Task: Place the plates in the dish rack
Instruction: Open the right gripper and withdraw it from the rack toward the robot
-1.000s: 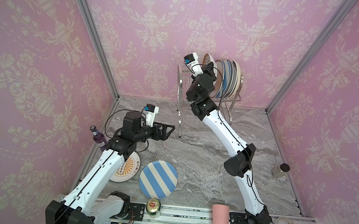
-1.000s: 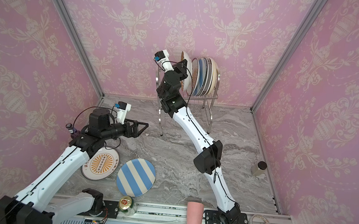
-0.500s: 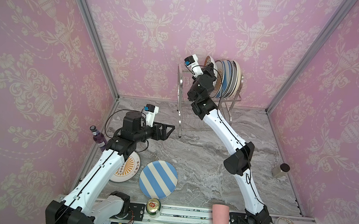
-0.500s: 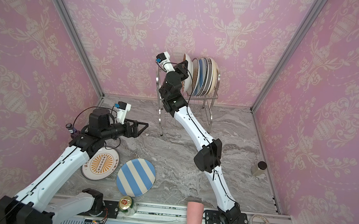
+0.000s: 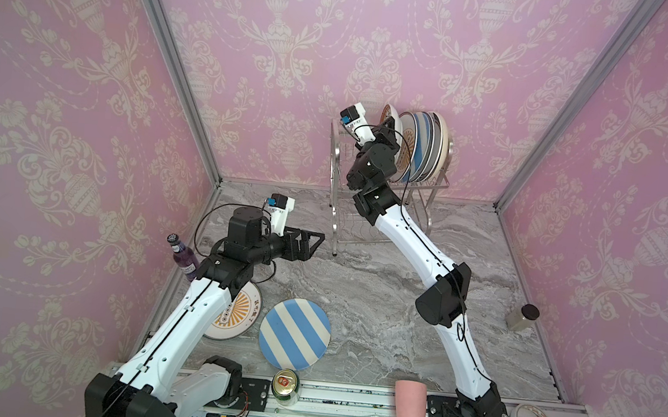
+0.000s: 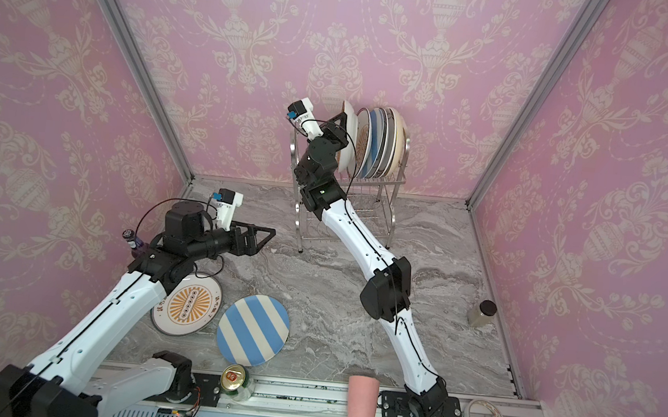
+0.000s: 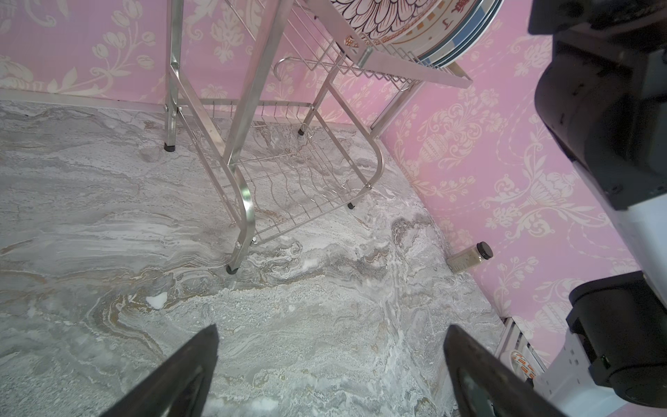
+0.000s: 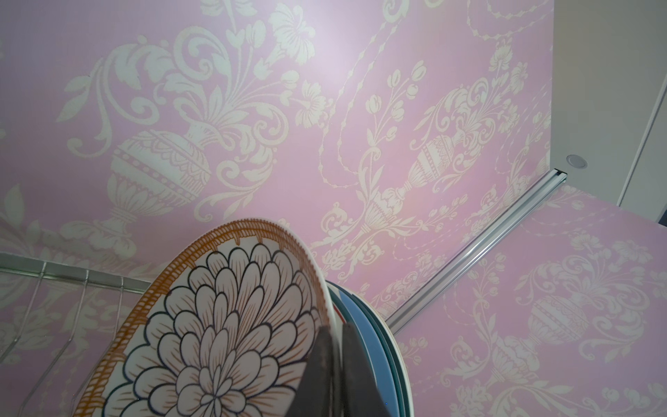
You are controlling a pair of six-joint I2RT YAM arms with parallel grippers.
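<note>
Right hand (image 8: pixel 334 368) clamped on petal plate (image 8: pixel 223 325) rim, plate upright in dish rack (image 7: pixel 252 97) top tier beside other plates (image 5: pixel 429 152): slotting step, I'd say. Next: let go w/o tipping it; striped plate (image 5: pixel 295 334) & sunburst plate (image 6: pixel 188 305) lie on table (image 5: pixel 377 305); left hand (image 7: pixel 332 326) apart, empty

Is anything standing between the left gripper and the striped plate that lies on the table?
Nothing visible does. The left gripper hangs open over bare table, and the striped plate lies flat and uncovered nearer the front. Only a can stands close to its front edge.
</note>
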